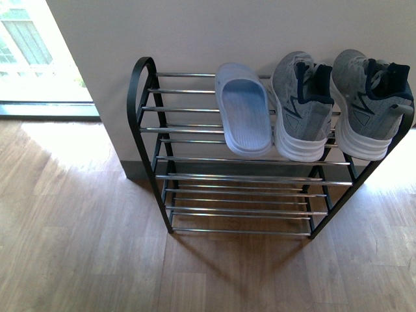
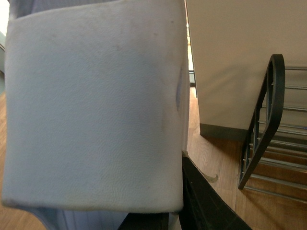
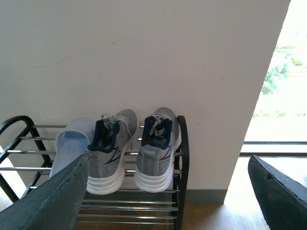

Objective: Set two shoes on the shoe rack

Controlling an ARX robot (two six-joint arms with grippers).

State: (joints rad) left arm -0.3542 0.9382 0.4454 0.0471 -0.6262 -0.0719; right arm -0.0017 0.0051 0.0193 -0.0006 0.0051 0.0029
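Note:
Both grey knit shoes stand side by side on the top shelf of the shoe rack point(image 1: 140, 91), heels toward me: one point(image 1: 300, 107) in the middle, the other point(image 1: 367, 104) at the right end. The right wrist view shows the same pair point(image 3: 112, 153) point(image 3: 156, 153) on the rack point(image 3: 183, 158). My right gripper point(image 3: 168, 201) hangs open in front of them, holding nothing. My left gripper point(image 2: 163, 211) is shut on a light blue slipper point(image 2: 96, 110) that fills most of its view, with the rack's black side frame point(image 2: 271, 110) off to one side. Neither arm shows in the front view.
A second light blue slipper point(image 1: 244, 117) lies on the top shelf left of the shoes. The rack stands against a white wall point(image 1: 214, 32) on a wooden floor point(image 1: 78, 247). The lower chrome shelves point(image 1: 247, 211) hold nothing. A bright window point(image 1: 26, 52) is at the far left.

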